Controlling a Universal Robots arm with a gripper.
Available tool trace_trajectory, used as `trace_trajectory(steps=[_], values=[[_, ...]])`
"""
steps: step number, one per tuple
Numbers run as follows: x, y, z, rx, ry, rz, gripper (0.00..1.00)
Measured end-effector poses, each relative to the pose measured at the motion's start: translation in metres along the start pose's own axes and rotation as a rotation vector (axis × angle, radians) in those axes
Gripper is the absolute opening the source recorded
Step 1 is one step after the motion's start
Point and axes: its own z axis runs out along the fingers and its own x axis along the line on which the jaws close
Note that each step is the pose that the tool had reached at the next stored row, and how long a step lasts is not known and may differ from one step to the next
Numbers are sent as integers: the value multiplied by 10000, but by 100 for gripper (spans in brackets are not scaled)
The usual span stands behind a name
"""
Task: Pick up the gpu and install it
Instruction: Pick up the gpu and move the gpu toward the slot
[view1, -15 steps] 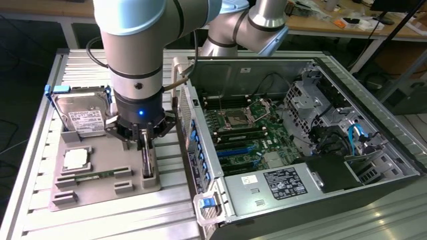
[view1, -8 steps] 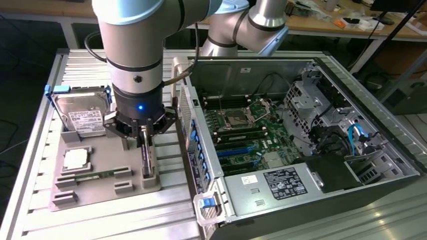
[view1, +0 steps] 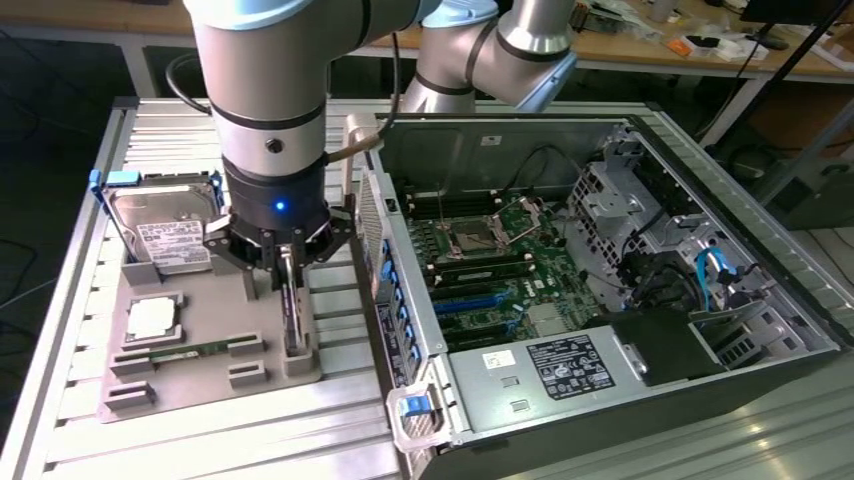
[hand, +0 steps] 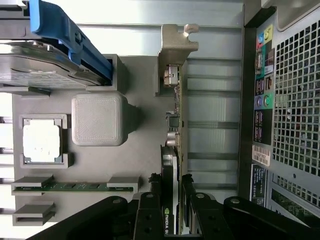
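Note:
The gpu (view1: 292, 305) is a thin green card standing on edge in a slot at the edge of the grey holder tray (view1: 200, 300) nearest the case. In the wrist view the gpu (hand: 173, 145) runs away from the camera, with its black cooler on one face. Its silver end bracket (hand: 176, 47) is at the far end. My gripper (view1: 288, 268) hangs straight down over the card. In the wrist view the gripper (hand: 169, 187) has one black finger (hand: 149, 210) against each face of the card, shut on it near its cooler end.
The same tray holds a silver hard drive (view1: 160, 232) in a blue carrier, a CPU (view1: 154, 318) and a memory stick (view1: 187, 350). At the exterior view's right lies the open computer case (view1: 667, 190), with its motherboard (view1: 487, 265) and power supply (view1: 561, 365). Its rear panel (hand: 295, 100) is close beside the card.

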Motion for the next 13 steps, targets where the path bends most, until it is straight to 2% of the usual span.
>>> trace_trajectory(steps=[13], values=[[0,3,-123,69,2,0,27]])
